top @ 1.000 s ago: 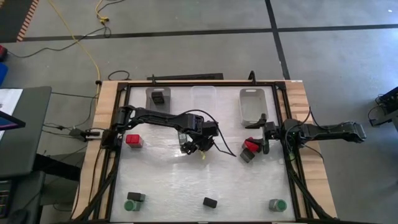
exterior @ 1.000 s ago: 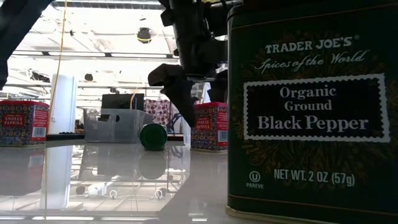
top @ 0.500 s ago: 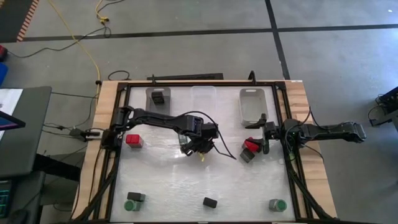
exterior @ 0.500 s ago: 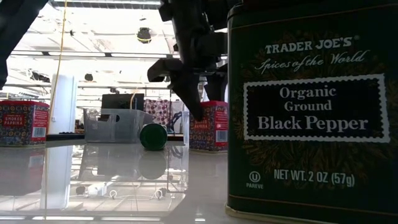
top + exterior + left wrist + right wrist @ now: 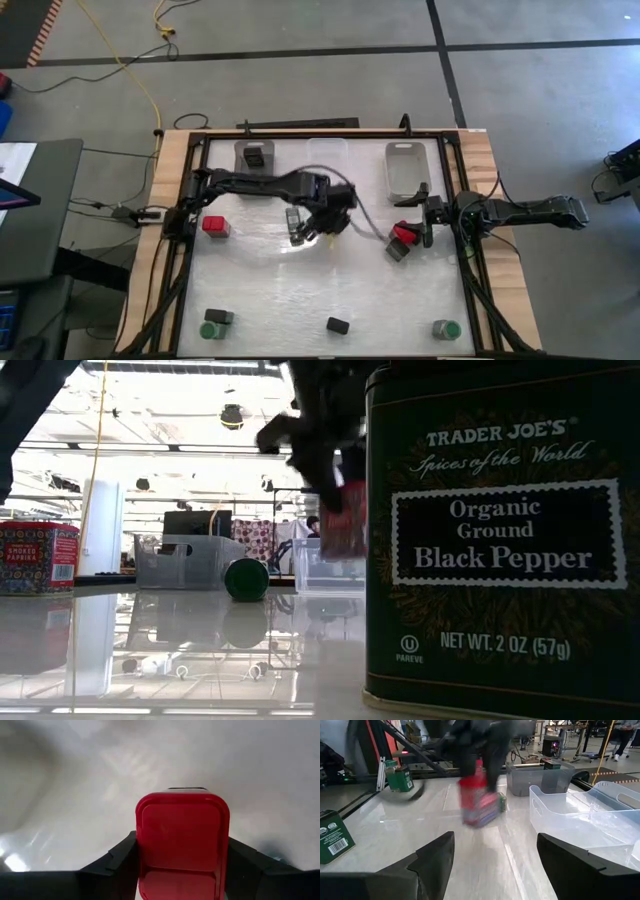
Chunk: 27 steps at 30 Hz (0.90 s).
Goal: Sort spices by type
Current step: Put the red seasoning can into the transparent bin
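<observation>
My left gripper [image 5: 182, 840] is shut on a red spice box [image 5: 182, 830] over the middle of the table [image 5: 260, 290], and the low view shows the box [image 5: 345, 520] off the surface. My right gripper [image 5: 495, 837] rests open at the table's right side with nothing between its fingers. A red box [image 5: 403, 235] and a dark green tin [image 5: 332, 840] lie just beside it. Another red box [image 5: 215, 225] stands at the left. A green-lidded jar [image 5: 245, 578] lies on its side. A black pepper box [image 5: 500, 530] stands by the near edge. My left gripper pinches the red box by two opposite sides just under its lid [image 5: 145, 850], one dark finger [image 5: 117, 862] on each side. The fingers come from above, pointing steeply down. The box hangs below them, lid up, clear of the table.
Three bins stand along the far edge: a grey one [image 5: 255, 155] with a black box inside, a clear one and another grey one [image 5: 327, 155] [image 5: 405, 165]. Green-lidded jars lie at the near left [image 5: 212, 325] and near right [image 5: 445, 328].
My left gripper has closed on the red box and raised it straight off the table, shifting a little toward the far edge. The box, which stood on the table, now hangs clear of it.
</observation>
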{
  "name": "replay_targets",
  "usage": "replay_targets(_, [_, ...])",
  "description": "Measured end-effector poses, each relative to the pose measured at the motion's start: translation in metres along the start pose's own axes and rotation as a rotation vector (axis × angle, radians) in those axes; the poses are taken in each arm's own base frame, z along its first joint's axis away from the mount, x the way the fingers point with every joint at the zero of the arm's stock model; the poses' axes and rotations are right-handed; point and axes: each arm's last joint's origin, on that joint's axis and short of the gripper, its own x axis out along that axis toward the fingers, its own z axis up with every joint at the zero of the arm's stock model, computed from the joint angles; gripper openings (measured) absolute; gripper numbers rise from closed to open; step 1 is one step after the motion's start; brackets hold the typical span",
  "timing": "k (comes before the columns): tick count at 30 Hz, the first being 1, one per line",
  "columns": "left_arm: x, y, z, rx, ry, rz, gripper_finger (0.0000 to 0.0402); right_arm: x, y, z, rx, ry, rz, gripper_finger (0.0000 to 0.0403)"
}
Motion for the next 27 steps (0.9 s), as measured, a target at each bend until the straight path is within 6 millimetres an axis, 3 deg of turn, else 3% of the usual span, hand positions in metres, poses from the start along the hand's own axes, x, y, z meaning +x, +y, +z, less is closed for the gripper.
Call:
replay_targets(5, [-0.054,0.047,-0.018,-0.197,-0.034,0.151,0.0206,0.0,0.0,0.0,0.0,0.0,0.0,0.0312])
replay_targets(11, [-0.104,0.092,-0.068,-0.48,-0.079,0.255,0.0206,0.0,0.0,0.0,0.0,0.0,0.0,0.0312])
replay_targets(20, [-0.092,0.124,-0.158,-0.813,-0.031,0.138,0.0206,0.0,0.0,0.0,0.0,0.001,0.0,0.0312])
replay_targets(24, [-0.075,0.134,-0.178,-0.853,-0.095,0.111,0.0206,0.0,0.0,0.0,0.0,0.0,0.0,0.0312])
replay_targets(27, [-0.054,0.138,-0.181,-0.845,-0.095,0.097,0.0206,0.0,0.0,0.0,0.0,-0.001,0.0,0.0312])
